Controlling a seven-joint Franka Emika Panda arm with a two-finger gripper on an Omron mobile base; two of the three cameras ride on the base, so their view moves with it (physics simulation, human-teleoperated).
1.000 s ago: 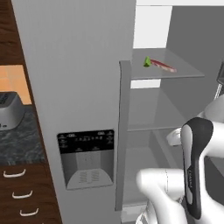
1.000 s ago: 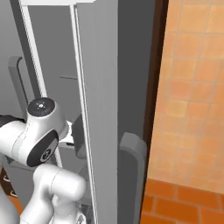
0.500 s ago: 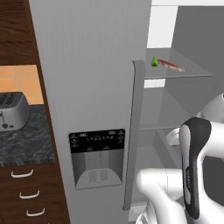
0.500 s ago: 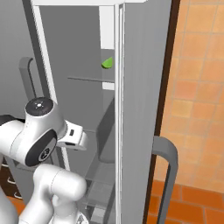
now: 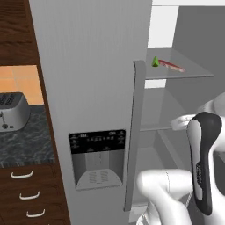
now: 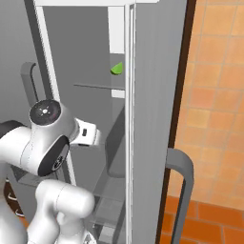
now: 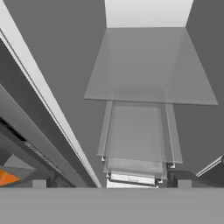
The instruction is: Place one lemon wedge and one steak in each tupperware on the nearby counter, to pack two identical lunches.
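I'm facing the open grey fridge (image 5: pixel 92 66), claw spread wide and empty. The small green lemon wedge (image 5: pixel 155 62) and flat red steak (image 5: pixel 171 66) lie untouched on the upper glass shelf (image 5: pixel 193 74). Nothing packed yet, I reckon.

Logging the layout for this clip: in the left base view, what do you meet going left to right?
Toaster on the counter → dispenser panel on the closed fridge door → door handle → green lemon wedge → red steak on the shelf → arm.
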